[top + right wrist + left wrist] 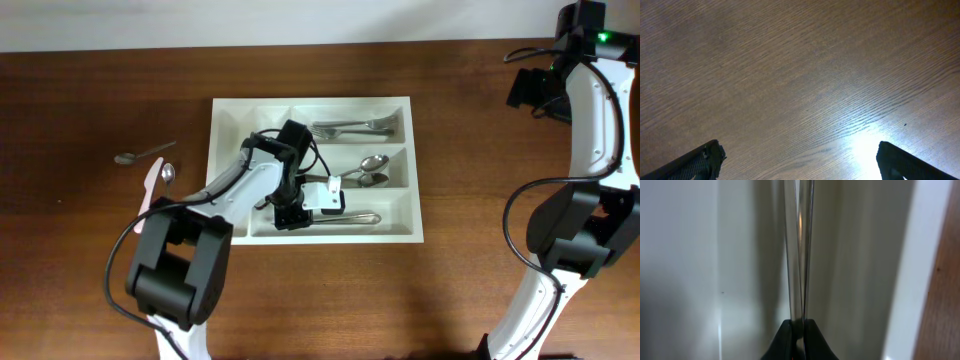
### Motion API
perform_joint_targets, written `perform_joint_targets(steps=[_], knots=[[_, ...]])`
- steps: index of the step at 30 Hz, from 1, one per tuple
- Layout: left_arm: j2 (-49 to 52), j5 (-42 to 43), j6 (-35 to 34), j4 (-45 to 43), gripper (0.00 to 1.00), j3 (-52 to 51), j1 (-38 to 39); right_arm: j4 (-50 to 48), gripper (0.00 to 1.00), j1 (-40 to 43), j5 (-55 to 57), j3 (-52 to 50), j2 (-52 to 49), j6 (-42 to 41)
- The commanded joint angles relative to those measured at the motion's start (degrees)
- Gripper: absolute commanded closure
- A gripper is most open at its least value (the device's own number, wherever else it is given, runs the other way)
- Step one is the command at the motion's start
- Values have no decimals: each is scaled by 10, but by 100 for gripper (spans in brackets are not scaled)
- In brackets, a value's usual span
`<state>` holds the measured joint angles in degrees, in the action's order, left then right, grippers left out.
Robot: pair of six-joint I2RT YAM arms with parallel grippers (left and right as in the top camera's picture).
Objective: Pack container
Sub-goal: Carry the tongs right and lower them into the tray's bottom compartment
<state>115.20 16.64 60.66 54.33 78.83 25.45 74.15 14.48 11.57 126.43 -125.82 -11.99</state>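
Observation:
The white container lies mid-table, with forks in its top long compartment and spoons in the middle one. My left gripper is down in the bottom long compartment, shut on a thin metal utensil that looks like a knife. In the left wrist view the fingers pinch this utensil edge-on over the container floor, with the container's rim at right. My right gripper is at the far right, open and empty over bare wood.
Left of the container on the wooden table lie a metal spoon, a white plastic knife and a second spoon. The container's two narrow compartments at left are partly hidden by my left arm.

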Motion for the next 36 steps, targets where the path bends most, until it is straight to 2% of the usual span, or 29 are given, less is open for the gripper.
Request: perform_joint_targets(steps=[1,5,6,7,8,13,20,24,36], knots=[[21,5,12,-1,98,-3,1,0,1,-2,9,2,-2,0],[26,5,12,-1,98,-3,1,0,1,-2,9,2,-2,0],[26,5,12,-1,95,-3,1,0,1,-2,9,2,-2,0],[26,5,12,-1,73,-3,1,0,1,-2,9,2,-2,0],[26,5,12,-1,64,-3,1,0,1,-2,9,2,-2,0],[26,5,11,0,55,-3,1,0,1,-2,9,2,-2,0],[26,5,12,-3,51,-3,1,0,1,-2,9,2,-2,0],[25,5,11,-2,55,-2,1,0,1,-2,9,2,-2,0],[23,4,11,21,58,43,1,0,1,-2,9,2,-2,0]])
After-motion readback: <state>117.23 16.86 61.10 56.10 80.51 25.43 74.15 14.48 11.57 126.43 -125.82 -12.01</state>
